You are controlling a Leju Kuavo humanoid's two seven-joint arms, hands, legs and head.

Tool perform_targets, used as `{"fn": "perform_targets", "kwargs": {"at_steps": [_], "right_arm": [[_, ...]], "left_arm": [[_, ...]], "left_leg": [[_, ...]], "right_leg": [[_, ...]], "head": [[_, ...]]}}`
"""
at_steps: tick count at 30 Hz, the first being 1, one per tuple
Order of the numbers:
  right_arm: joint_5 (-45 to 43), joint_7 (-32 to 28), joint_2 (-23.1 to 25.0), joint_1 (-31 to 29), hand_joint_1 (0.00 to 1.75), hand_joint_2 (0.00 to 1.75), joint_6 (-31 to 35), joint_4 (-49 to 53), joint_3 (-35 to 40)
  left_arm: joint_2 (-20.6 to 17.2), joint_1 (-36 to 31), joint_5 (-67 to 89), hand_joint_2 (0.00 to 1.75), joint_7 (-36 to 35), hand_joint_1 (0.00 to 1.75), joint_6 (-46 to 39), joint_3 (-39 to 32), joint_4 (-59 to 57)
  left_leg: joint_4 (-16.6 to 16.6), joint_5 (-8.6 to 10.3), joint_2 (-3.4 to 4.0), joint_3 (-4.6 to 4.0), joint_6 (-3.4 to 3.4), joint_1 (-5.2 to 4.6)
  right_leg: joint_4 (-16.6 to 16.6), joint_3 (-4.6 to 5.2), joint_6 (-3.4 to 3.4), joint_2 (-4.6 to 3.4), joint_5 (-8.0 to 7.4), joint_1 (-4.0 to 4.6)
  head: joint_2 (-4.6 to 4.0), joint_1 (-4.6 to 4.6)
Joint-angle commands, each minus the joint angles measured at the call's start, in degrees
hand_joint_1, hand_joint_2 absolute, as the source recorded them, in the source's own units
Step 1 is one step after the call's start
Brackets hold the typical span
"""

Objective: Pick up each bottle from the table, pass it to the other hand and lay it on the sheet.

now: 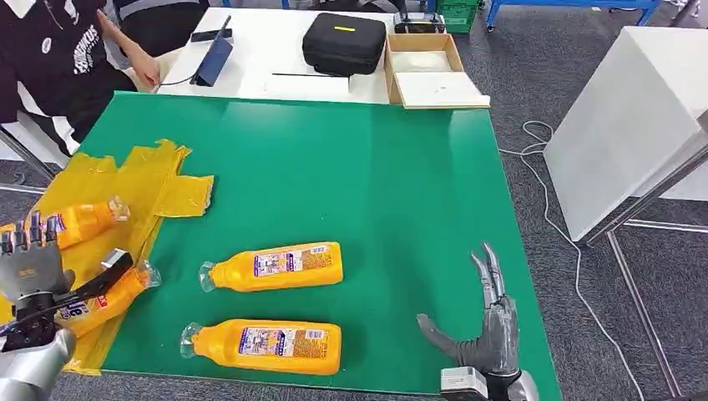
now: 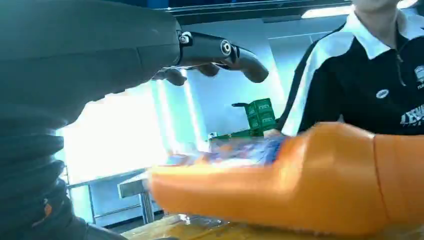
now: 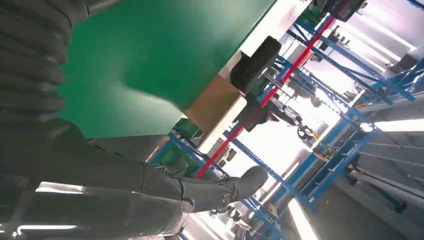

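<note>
Two bottles (image 1: 271, 266) lie on the green table (image 1: 376, 167) beside the yellow sheet (image 1: 142, 180); two more rest on it. Left hand (image 1: 33, 271), open, hovers over one (image 1: 104, 299) and could nudge it off. Right hand (image 1: 488, 330) is open.

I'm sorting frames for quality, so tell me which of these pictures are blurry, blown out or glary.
Head view: sharp and evenly lit, with the green table clear. Left wrist view: the orange bottle up close is soft, its label smeared, and a window area behind is blown out white. Right wrist view: bright backlight washes out the area behind the blue racks; the right hand is dark against it.
</note>
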State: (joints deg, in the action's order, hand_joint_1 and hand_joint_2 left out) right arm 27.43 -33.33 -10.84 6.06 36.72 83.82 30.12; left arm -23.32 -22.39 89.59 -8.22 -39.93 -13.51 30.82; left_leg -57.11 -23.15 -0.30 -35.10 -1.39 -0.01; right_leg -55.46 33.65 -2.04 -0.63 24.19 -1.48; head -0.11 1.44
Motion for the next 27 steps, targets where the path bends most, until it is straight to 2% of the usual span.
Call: {"fn": "perform_targets", "kwargs": {"at_steps": [1,17,24,27], "right_arm": [[-0.32,-0.2,0.36,-1.34,0.0,1.75,0.28,-2.95,0.43],[0.15,0.12,1.03,-1.68,0.0,1.75,-0.21,-2.95,0.48],[1.74,0.7,2.14,-1.6,0.0,1.75,-1.37,-2.72,-0.44],[2.34,0.54,2.71,-2.6,0.0,1.75,-1.81,-3.52,-1.0]], "left_arm": [[3.51,1.08,0.41,1.75,0.15,0.0,-0.07,-1.13,-0.89],[3.69,1.59,0.41,1.75,0.1,0.0,-0.07,-0.7,-0.43],[5.64,2.76,0.41,1.75,2.53,0.0,-0.07,-2.43,3.42],[7.75,1.82,-1.38,1.75,6.6,0.0,-0.07,-4.09,6.19]], "left_leg": [[0.09,-0.01,0.0,0.17,0.05,-0.03],[0.09,-0.01,0.0,0.26,0.07,-0.02],[0.1,-0.02,-0.03,0.3,0.07,-0.02],[0.08,0.01,-0.09,0.24,0.06,-0.02]], "right_leg": [[0.08,-0.17,0.08,0.04,0.02,-0.01],[0.09,-0.27,0.11,0.05,0.02,0.0],[0.09,-0.33,0.13,0.1,0.04,-0.01],[0.08,-0.27,0.1,0.14,0.02,-0.01]], "head": [[0.0,0.02],[0.0,0.02],[0.0,0.02],[0.0,0.04]]}}
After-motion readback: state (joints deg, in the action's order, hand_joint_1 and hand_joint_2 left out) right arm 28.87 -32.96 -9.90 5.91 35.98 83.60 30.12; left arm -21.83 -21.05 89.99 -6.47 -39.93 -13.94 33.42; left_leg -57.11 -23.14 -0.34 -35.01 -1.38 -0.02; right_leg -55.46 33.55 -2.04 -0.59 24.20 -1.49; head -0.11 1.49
